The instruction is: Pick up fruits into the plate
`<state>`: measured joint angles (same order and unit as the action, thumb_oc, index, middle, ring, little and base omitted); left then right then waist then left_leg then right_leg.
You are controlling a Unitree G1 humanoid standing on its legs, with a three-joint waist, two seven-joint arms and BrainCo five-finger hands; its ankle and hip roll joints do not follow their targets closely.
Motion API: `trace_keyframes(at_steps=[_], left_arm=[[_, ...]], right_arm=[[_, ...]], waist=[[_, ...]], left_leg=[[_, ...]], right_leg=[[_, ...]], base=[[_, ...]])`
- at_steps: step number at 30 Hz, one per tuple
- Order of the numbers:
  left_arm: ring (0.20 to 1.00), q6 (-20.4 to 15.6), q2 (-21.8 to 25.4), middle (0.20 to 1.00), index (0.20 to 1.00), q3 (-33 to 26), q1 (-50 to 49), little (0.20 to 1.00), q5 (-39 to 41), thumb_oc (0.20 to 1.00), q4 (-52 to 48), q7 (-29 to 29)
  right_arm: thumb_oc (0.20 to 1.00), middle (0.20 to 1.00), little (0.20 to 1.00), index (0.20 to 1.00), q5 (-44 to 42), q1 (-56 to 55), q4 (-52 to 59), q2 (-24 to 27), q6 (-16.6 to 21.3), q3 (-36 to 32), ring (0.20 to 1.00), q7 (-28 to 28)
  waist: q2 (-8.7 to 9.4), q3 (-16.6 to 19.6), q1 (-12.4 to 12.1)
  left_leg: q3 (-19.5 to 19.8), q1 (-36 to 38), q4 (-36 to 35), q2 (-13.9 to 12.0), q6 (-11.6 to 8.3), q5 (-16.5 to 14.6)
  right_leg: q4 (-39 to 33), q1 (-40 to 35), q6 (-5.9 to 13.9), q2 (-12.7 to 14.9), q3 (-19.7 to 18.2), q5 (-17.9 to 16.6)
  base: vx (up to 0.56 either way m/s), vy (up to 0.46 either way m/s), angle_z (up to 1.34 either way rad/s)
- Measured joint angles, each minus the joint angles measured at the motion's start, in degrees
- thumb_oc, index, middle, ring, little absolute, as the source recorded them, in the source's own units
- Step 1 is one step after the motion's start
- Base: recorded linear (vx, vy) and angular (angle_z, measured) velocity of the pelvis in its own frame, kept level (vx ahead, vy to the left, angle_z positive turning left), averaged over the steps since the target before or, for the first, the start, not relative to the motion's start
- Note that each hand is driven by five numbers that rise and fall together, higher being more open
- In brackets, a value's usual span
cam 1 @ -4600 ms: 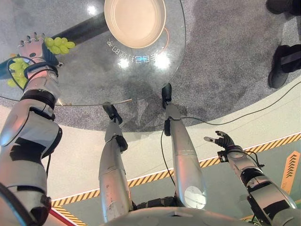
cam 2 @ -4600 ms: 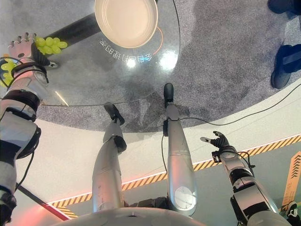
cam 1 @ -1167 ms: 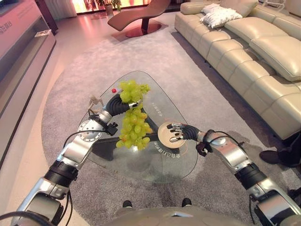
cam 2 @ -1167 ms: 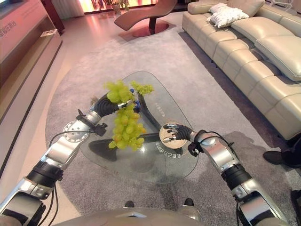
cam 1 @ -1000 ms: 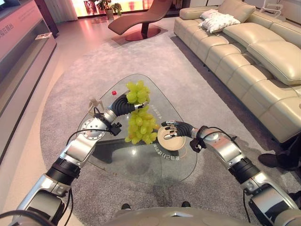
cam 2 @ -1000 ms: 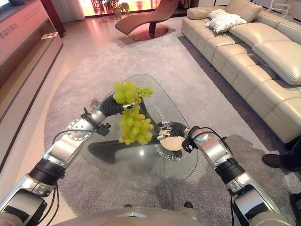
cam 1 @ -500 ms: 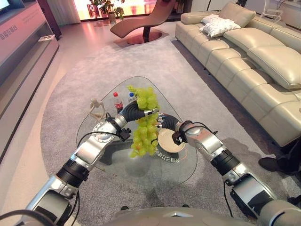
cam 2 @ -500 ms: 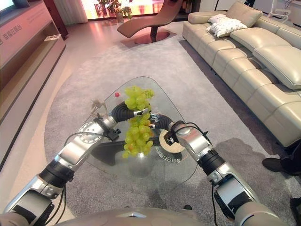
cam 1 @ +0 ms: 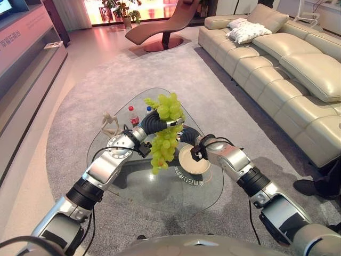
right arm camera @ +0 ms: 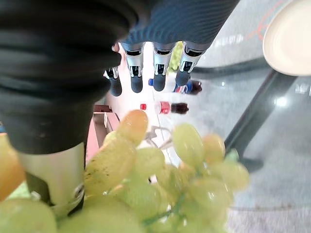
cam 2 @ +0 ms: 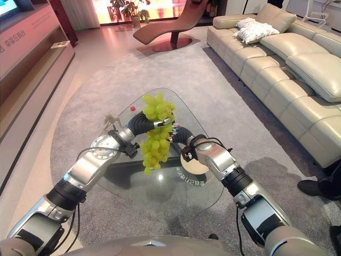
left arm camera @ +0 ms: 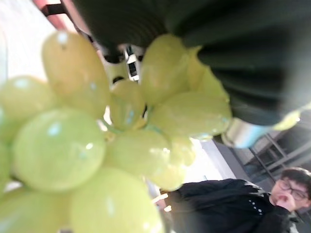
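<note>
A big bunch of green grapes (cam 1: 165, 130) hangs in the air above the glass table (cam 1: 160, 188), just left of the cream plate (cam 1: 196, 161). My left hand (cam 1: 153, 122) is shut on the top of the bunch, and the grapes (left arm camera: 63, 150) press against its dark cover (left arm camera: 252, 63) in the left wrist view. From the plate's side my right hand (cam 1: 188, 136) reaches up to the bunch. Its fingers (right arm camera: 159, 73) are straight and open, with the grapes (right arm camera: 160, 174) close under the palm and the plate (right arm camera: 291, 39) off to one side.
A red-capped bottle (cam 1: 132, 114) and a small wooden figure (cam 1: 110, 124) stand at the table's far left. A beige sofa (cam 1: 287, 64) runs along the right and a brown lounge chair (cam 1: 160, 26) lies at the back. A person (left arm camera: 233, 208) stands nearby, a shoe (cam 1: 306, 187) at the right.
My left hand has carried the hanging grapes a little nearer the plate. My right hand has moved in against the bunch.
</note>
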<state>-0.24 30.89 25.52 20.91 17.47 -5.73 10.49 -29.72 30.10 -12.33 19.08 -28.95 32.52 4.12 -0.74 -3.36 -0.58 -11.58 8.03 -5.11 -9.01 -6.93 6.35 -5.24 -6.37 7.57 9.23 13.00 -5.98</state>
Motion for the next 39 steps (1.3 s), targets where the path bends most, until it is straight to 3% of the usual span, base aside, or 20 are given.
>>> trace_keyframes(at_steps=[5, 11, 15, 20, 31, 39], left_arm=[[0.200, -1.46, 0.94, 0.200, 0.200, -0.07, 2.30, 0.200, 0.00, 0.200, -0.44, 0.02], [0.200, -2.24, 6.29, 0.200, 0.200, -3.81, 2.07, 0.200, 5.64, 0.200, -2.54, 1.40], [0.200, -2.37, 7.39, 0.200, 0.200, -8.53, 1.39, 0.200, 10.97, 0.200, -2.54, 3.77], [0.200, -2.46, 8.04, 0.200, 0.200, -9.78, 1.39, 0.200, 15.40, 0.200, -2.53, 7.59], [0.200, -2.11, 7.73, 0.200, 0.200, -9.67, -0.05, 0.200, 19.69, 0.200, -2.51, 10.39], [0.200, -1.11, 4.06, 0.200, 0.200, -7.54, -0.62, 0.200, 19.68, 0.200, -2.47, 9.82]], right_arm=[[1.000, 1.000, 1.000, 1.000, -5.01, 0.03, 0.26, 0.50, -2.03, -0.14, 1.000, 2.33], [1.000, 1.000, 1.000, 1.000, -10.70, -0.02, 1.73, 3.81, -3.30, -0.40, 1.000, 12.26], [1.000, 1.000, 1.000, 1.000, -12.44, -1.20, 4.99, 7.39, -3.24, -1.79, 1.000, 20.04], [1.000, 1.000, 1.000, 1.000, -15.18, -2.42, 8.89, 9.57, -3.17, -3.16, 1.000, 24.65], [1.000, 1.000, 1.000, 1.000, -18.54, -4.55, 17.66, 8.87, 0.23, -4.94, 1.000, 25.99], [1.000, 1.000, 1.000, 1.000, -18.75, -4.74, 18.70, 6.21, 1.25, -4.08, 1.000, 21.16]], waist=[[0.00, 0.00, -0.60], [0.02, 0.01, -0.99], [0.03, 0.02, -1.03], [0.05, 0.03, -0.84], [0.05, 0.06, -0.62], [0.06, 1.46, -0.61]], left_leg=[[0.00, 0.00, -0.01, -0.07, 0.13, -0.09], [0.07, -0.29, -0.01, -0.16, 0.08, -0.09], [0.04, -0.50, -0.02, -0.19, 0.06, -0.10], [-0.25, -0.55, -0.04, -0.24, 0.02, -0.13], [-1.04, -0.47, -0.02, -0.34, -0.19, -0.16], [-1.32, -0.37, -0.01, -0.09, -0.18, -0.27]], right_leg=[[0.00, 0.00, -0.03, 0.06, 0.03, 0.02], [-0.01, 0.16, -0.03, 0.08, 0.24, 0.03], [-0.02, 0.38, -0.03, 0.08, 0.27, 0.04], [-0.02, 0.71, -0.03, 0.06, 0.17, 0.04], [-0.01, 1.12, -0.03, -0.04, -0.19, 0.04], [-0.01, 1.27, -0.02, -0.01, -0.48, 0.05]], base=[[0.00, 0.000, 0.00], [0.00, 0.000, 0.00], [0.00, 0.000, 0.00], [0.00, 0.001, -0.01], [0.00, 0.003, -0.02], [0.00, 0.001, -0.01]])
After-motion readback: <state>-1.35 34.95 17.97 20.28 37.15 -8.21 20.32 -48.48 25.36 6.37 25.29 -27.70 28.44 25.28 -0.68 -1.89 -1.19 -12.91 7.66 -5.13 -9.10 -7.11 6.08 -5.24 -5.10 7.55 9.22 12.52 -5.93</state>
